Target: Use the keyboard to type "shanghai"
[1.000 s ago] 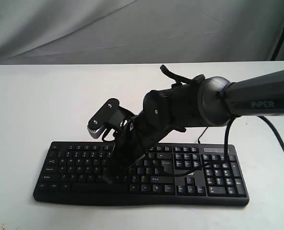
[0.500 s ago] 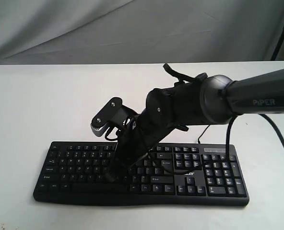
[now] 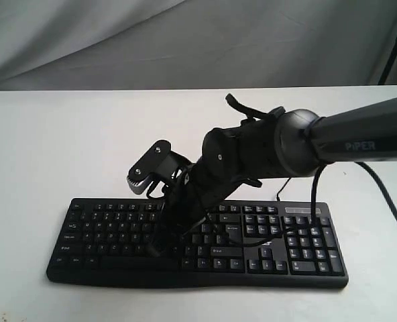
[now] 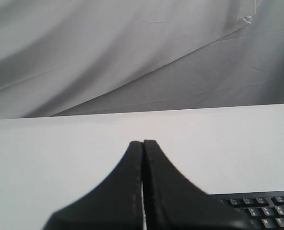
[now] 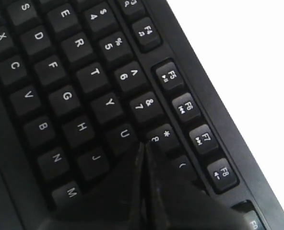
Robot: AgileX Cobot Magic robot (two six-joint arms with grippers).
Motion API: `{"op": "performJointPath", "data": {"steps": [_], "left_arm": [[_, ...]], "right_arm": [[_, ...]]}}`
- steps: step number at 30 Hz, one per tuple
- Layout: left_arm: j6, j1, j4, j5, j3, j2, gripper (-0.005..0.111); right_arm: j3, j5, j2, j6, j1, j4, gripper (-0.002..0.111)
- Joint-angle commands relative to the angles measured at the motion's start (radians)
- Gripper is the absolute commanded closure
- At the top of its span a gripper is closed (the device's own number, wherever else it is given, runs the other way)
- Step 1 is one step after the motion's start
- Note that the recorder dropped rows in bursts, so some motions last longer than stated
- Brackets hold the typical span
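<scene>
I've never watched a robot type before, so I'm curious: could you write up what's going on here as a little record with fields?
Scene: black keyboard on a white table, grey cloth behind
Working arm: dark, reaching in from the right of the exterior view
Right gripper: shut, fingers pressed together, tip pointing down at the keys near U and 8
Touching a key: cannot tell
Left gripper: shut, over bare table beside the keyboard, not seen in the exterior view
</scene>
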Motion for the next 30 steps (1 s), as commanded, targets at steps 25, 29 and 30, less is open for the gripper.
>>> {"op": "performJointPath", "data": {"steps": [25,29,30], "left_arm": [[-0.003,-0.006,0.0,-0.006,0.002,-0.002,0.107],[-0.003,-0.006,0.0,-0.006,0.002,-0.002,0.107],[-0.003,-0.006,0.0,-0.006,0.002,-0.002,0.107]], "right_arm": [[0.0,0.01,-0.48,0.054,-0.003,-0.209,0.108],[0.0,-0.02,-0.48,0.054,-0.003,-0.212,0.108],[0.0,-0.033,-0.48,0.054,-0.003,-0.212,0.108]]}}
